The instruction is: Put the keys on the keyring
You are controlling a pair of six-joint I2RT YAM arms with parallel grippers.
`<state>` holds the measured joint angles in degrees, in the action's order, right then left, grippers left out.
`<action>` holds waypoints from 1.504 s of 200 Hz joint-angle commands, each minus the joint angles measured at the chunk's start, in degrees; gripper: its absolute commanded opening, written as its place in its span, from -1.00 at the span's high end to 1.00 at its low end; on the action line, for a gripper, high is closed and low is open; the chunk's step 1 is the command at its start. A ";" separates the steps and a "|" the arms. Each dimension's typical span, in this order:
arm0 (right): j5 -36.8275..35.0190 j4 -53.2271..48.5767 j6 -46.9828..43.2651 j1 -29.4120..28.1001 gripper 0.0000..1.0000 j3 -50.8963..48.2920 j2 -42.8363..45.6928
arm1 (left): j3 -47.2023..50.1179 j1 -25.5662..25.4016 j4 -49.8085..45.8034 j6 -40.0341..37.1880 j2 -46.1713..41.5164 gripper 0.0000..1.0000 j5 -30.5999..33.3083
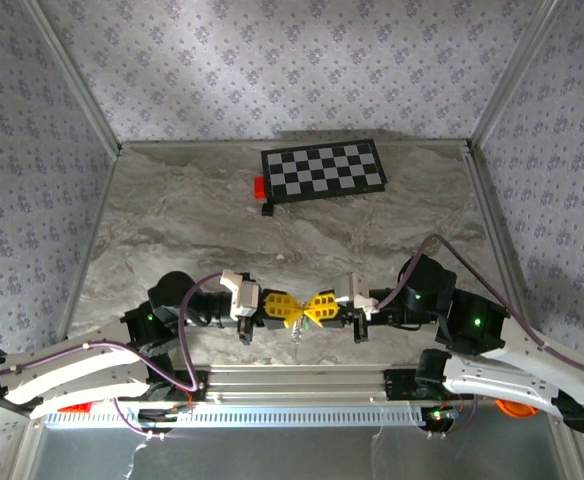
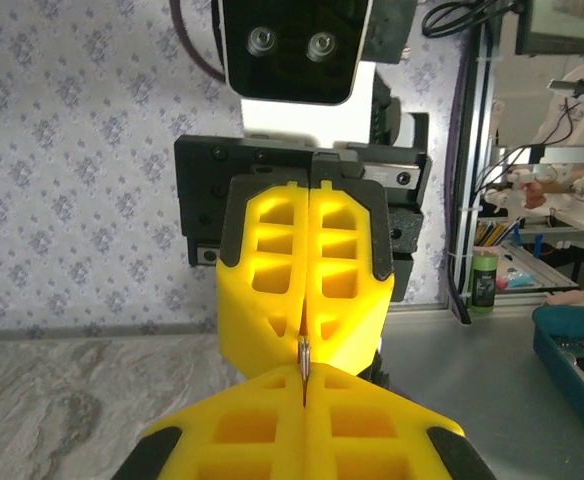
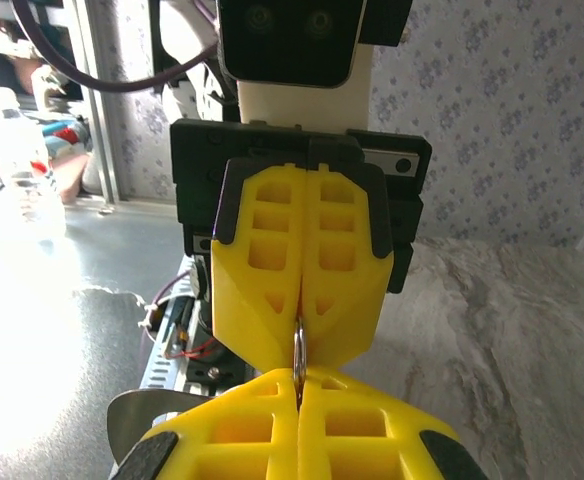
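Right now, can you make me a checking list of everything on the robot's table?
Surface: grey-veined marble table.
Job's things: a thin metal edge, likely the keyring, pinched where the fingertips meet; a silvery bit dangles below, too small to name.
Clutter: checkerboard, red block and small black piece near the far edge.
Grippers: left gripper and right gripper both shut, tip to tip.
Cables: purple cables loop over both arms.
Surroundings: patterned walls.
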<state>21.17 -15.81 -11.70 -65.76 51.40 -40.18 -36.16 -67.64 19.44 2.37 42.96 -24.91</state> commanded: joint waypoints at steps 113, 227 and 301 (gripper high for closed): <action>-14.66 -25.57 -7.24 -2.31 1.00 13.91 -8.47 | -5.83 -0.29 -15.16 -5.80 0.12 0.35 13.58; -16.50 -27.96 -5.08 -2.36 1.00 16.45 -10.99 | -6.89 -0.39 -15.22 -6.59 4.74 0.44 10.47; -16.05 -28.77 -5.17 -2.38 1.00 18.22 -11.87 | -7.25 -0.39 -15.14 -6.90 5.12 1.00 10.25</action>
<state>4.67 -44.60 -17.43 -67.88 67.05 -52.21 -41.56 -67.90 2.81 -4.49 48.18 -14.33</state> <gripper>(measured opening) 0.050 0.048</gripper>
